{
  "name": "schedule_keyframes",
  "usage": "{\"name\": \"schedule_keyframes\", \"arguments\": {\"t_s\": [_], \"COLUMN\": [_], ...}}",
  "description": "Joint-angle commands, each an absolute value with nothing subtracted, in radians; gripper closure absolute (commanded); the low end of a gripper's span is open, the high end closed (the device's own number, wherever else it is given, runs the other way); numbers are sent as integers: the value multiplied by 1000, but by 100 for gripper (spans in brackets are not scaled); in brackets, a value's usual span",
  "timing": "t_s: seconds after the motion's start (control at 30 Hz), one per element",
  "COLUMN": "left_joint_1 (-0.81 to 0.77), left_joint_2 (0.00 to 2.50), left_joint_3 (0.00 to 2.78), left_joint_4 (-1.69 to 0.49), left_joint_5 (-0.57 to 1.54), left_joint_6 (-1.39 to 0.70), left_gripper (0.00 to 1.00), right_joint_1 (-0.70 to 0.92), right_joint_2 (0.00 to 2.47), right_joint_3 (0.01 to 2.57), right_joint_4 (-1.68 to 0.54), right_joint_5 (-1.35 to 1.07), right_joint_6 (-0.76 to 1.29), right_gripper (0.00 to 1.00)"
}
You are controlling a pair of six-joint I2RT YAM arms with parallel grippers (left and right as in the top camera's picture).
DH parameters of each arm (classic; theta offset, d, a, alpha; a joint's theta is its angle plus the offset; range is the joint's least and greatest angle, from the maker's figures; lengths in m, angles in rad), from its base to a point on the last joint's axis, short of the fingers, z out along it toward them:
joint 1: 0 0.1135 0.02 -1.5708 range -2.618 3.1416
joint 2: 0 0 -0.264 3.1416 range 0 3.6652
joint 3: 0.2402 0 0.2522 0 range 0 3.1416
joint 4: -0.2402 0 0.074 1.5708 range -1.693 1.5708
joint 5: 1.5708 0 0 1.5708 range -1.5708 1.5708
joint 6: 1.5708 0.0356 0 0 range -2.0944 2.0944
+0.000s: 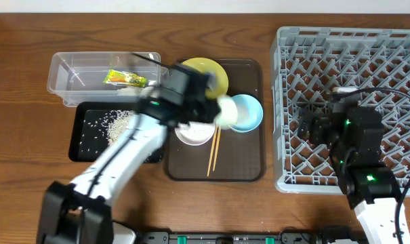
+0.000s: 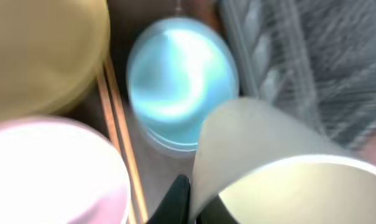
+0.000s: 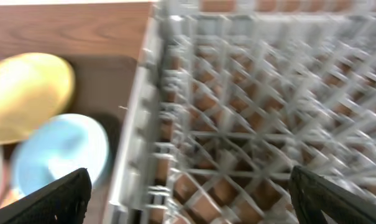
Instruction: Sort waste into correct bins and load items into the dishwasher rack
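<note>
One snack wrapper [image 1: 125, 79] lay in the clear tub [image 1: 62, 68], and rice grains [image 1: 113, 122] in the black tray [image 1: 79, 146]. Left gripper [image 1: 213, 98] clenched the one small white cup [image 2: 281, 162] over the serving tray [image 1: 249, 166] with its blue bowl [image 1: 249, 112] and white bowl [image 1: 193, 133]. Right gripper [image 3: 194, 205] gaped above the dishwasher rack [image 1: 286, 102].

Grey plastic rack [image 1: 394, 68], wood-grain tbl [image 1: 28, 41]

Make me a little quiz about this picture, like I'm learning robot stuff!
1. True or false: the crinkled green-yellow-orange snack wrapper lies inside the clear rectangular plastic tub.
2. What does the left gripper hold? A small white cup; B light blue bowl; C wooden chopsticks.
3. Fill in: the loose white rice grains lie in the shallow black rectangular ___.
Key: 1 true; 2 A; 3 tray.
</note>
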State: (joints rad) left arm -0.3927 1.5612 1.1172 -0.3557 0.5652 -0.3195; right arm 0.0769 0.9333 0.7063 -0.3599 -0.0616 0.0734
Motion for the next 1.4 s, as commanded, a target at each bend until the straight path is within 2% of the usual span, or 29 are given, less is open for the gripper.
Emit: {"name": "schedule_keyframes", "arguments": {"t_s": [0.0, 0.2, 0.37, 0.5, 0.7, 0.8, 0.9, 1.07, 1.23, 1.37], "left_joint_1": [-289, -224, -250, -273, -300, -312, -323, -344, -363, -367], "left_joint_2": [1575, 1654, 1693, 1702, 1702, 1702, 1702, 1702, 1702, 1702], "left_joint_3": [1126, 1126, 1126, 1126, 1126, 1126, 1126, 1126, 1126, 1126], "left_joint_4": [-267, -1, 32, 32, 31, 31, 32, 32, 32, 32], "left_joint_5": [829, 1160, 1314, 1343, 1380, 1381, 1381, 1400, 1407, 1411], "left_joint_6": [-512, -748, -784, -783, -784, -786, -804, -810, -814, -826], "left_gripper": [94, 94, 94, 94, 94, 94, 94, 94, 94, 94], "right_joint_1": [86, 86, 86, 86, 86, 86, 86, 86, 86, 86], "right_joint_2": [963, 1063, 1153, 1219, 1267, 1276, 1275, 1276, 1275, 1276], "right_joint_3": [723, 723, 723, 723, 723, 723, 723, 723, 723, 723], "right_joint_4": [-340, -264, -160, -59, 104, 188, 245, 282, 288, 289], "right_joint_5": [-319, -710, -929, -1048, -1148, -1234, -1262, -1261, -1262, -1262], "right_joint_6": [27, -23, -66, -65, -65, -63, -25, -15, -15, -15], "right_gripper": [1, 2, 1, 1, 1, 7, 8, 8, 13, 21]}}
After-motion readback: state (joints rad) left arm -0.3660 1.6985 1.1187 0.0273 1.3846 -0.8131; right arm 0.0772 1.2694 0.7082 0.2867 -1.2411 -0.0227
